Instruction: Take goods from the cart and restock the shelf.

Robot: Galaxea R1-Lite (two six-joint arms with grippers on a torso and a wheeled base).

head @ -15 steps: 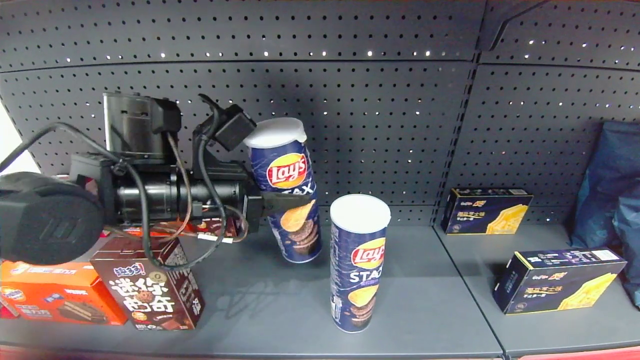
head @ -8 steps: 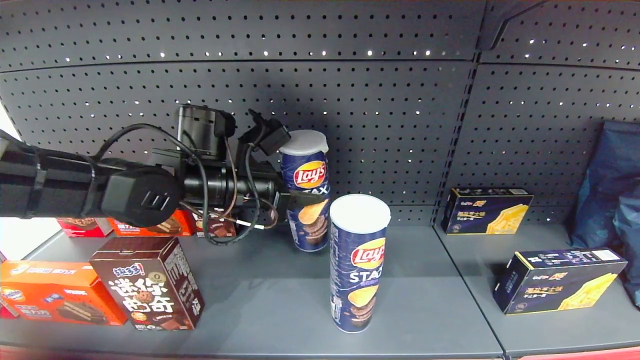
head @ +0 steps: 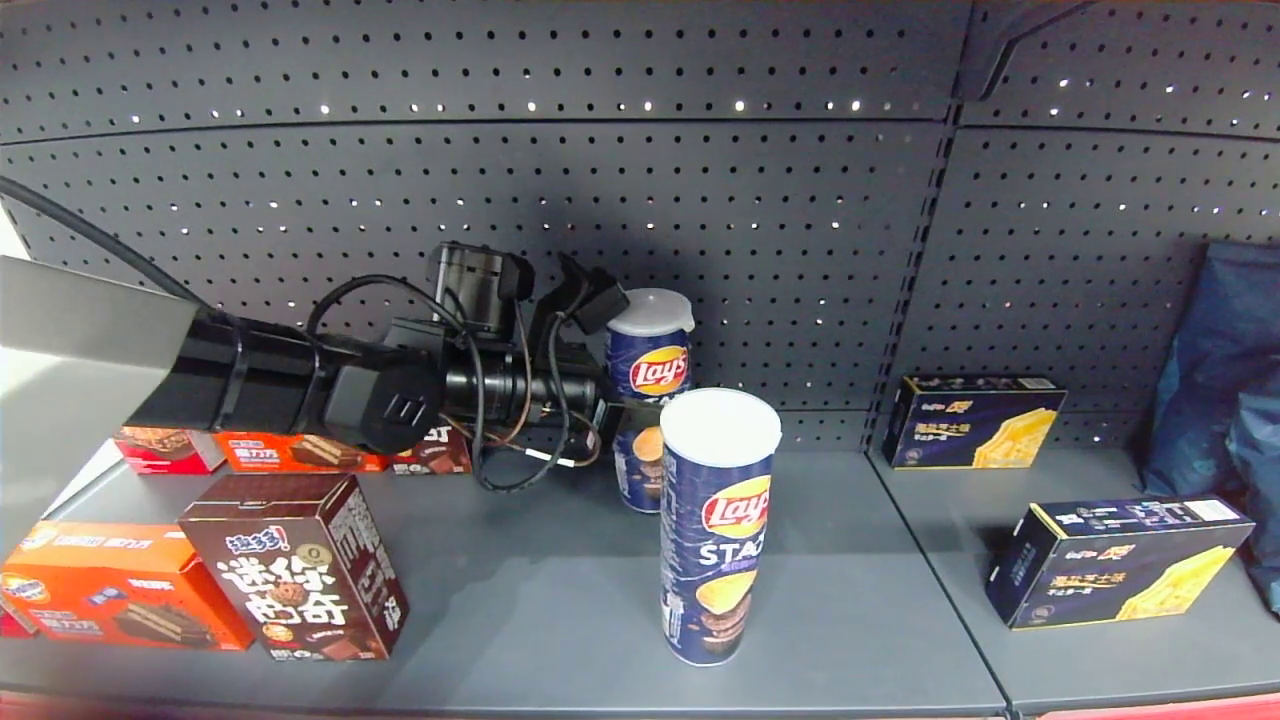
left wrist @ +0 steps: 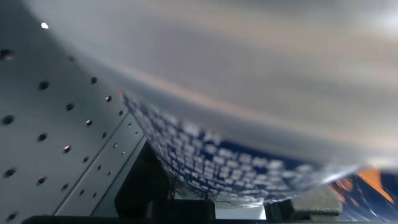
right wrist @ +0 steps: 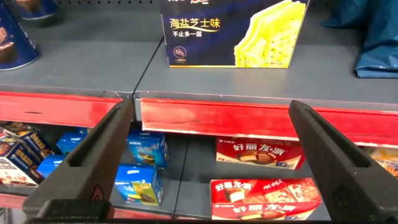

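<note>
Head view: a tall blue round chip can with a white plastic lid [head: 650, 372] is held by the left gripper [head: 612, 412] at the back of the dark grey metal shelf [head: 540, 600], close to the grey wall full of small holes [head: 760, 250]. The can is squeezed from the side, about the middle, so that it does not tip and can be set down on its flat bottom. Its bottom is seen right down by the shelf, but whether it is touching cannot be told. A second blue chip can with a white lid [head: 718, 520] is stood just in front of it, so this spot is likely picked to line the cans up one behind the other. In the right wrist view, the right gripper [right wrist: 210, 109] is seen wide open with nothing in it. It is held low by the red front edge of the shelf [right wrist: 249, 118], likely so that it is out of the way. The fingers should be let go only once the can is fully down, or the front can could be bumped.
</note>
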